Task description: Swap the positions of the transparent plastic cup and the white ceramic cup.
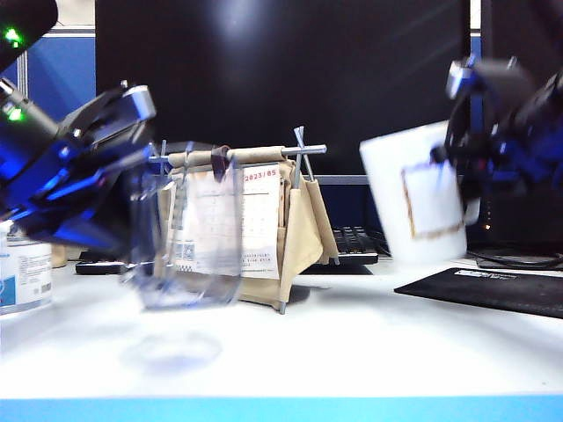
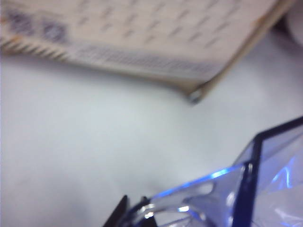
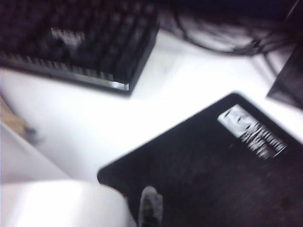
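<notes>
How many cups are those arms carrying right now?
2. The transparent plastic cup hangs in the left gripper above the table's left side; the white ceramic cup hangs in the right gripper on the right.

Office desk — large black monitor (image 1: 281, 79), black keyboard (image 3: 80, 42), beige paper desk calendar (image 1: 242, 224), black mouse pad (image 3: 213, 165).

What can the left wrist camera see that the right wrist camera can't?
Only the left wrist view shows the see-through cup, gripped by the left gripper, and the calendar's printed page. Only the right wrist view shows the white mug, held by the right gripper, plus the keyboard and black mat. Both show the white table.
</notes>
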### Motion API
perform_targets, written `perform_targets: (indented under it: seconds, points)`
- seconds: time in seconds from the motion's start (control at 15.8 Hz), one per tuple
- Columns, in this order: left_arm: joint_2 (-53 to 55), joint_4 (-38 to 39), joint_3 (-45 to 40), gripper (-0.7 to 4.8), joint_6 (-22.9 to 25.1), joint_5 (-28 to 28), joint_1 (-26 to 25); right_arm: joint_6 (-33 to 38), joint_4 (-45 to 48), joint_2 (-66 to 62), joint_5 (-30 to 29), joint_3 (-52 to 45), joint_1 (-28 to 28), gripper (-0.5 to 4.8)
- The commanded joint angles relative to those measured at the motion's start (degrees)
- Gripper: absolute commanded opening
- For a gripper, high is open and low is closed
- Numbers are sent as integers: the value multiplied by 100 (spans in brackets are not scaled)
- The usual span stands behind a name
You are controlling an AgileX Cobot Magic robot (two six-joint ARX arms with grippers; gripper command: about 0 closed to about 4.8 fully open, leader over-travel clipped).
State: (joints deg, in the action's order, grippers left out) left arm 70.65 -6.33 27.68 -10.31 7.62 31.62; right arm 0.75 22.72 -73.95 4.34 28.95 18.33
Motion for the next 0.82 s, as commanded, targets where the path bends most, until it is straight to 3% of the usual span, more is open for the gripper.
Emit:
perform_targets:
  seconds: [0.06,0.51,0.82]
  points:
    - [-24,-678,31,-6,-367,527,35,48,-313,533,31,166,2,-6]
    - [358,-715,535,-6,-173,398,636,48,-1137,1274,168,433,2,-6]
    - [1620,-782,1733,-6,-11,575,876,50,-1794,1698,181,962,0,-6]
